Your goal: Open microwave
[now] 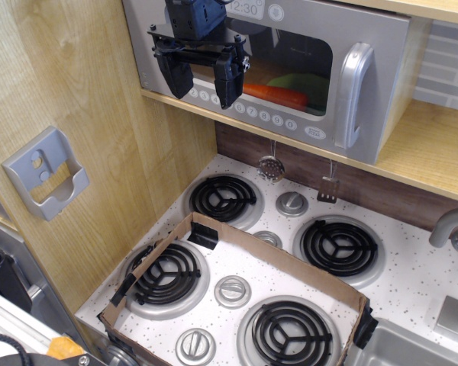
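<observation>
So this was a toy kitchen setup, light wood panels on the left and a white speckled stovetop [412, 282] at the bottom with four black coil burners [222, 197] and round silver knobs between them. A low cardboard frame [286, 263] sat on the stove, boxing in the front two burners. A small strainer [271, 166] and a spatula [329, 188] hung on the dark strip behind the stove, and a grey plastic holder [47, 172] was stuck on the wood wall to the left.

The microwave [366, 34] sat up on the wooden shelf above the stove, silver-grey, door shut flat against the body as far as I could tell. Through the window you could see something orange and something green inside. The thick silver handle [353, 94] ran vertically on the right side of the door, with a row of white buttons along the bottom edge.

The gripper [203, 75] was black, hanging in front of the left part of the door, fingers pointing down and spread apart, nothing between them. It was well left of the handle, not touching it.
</observation>
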You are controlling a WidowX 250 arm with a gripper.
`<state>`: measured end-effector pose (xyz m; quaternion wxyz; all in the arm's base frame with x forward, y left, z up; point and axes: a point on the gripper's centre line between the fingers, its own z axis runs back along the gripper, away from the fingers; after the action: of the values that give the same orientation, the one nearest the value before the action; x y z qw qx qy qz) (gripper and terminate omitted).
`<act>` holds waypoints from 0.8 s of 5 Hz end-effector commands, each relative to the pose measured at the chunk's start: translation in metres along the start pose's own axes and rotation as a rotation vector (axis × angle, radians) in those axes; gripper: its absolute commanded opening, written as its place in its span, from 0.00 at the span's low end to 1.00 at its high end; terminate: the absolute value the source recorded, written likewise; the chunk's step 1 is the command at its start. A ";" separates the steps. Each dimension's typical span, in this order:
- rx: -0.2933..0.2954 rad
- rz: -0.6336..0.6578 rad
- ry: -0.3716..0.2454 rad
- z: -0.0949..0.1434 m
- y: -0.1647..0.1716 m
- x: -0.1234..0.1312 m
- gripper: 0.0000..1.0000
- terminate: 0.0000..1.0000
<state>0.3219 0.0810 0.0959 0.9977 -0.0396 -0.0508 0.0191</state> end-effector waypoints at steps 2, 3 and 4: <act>0.018 0.008 -0.036 -0.003 -0.022 -0.001 1.00 0.00; -0.006 -0.015 -0.093 -0.012 -0.045 -0.004 1.00 0.00; -0.002 -0.023 -0.151 -0.015 -0.069 -0.005 1.00 0.00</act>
<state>0.3161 0.0066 0.0698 0.9938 -0.0412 -0.1022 0.0118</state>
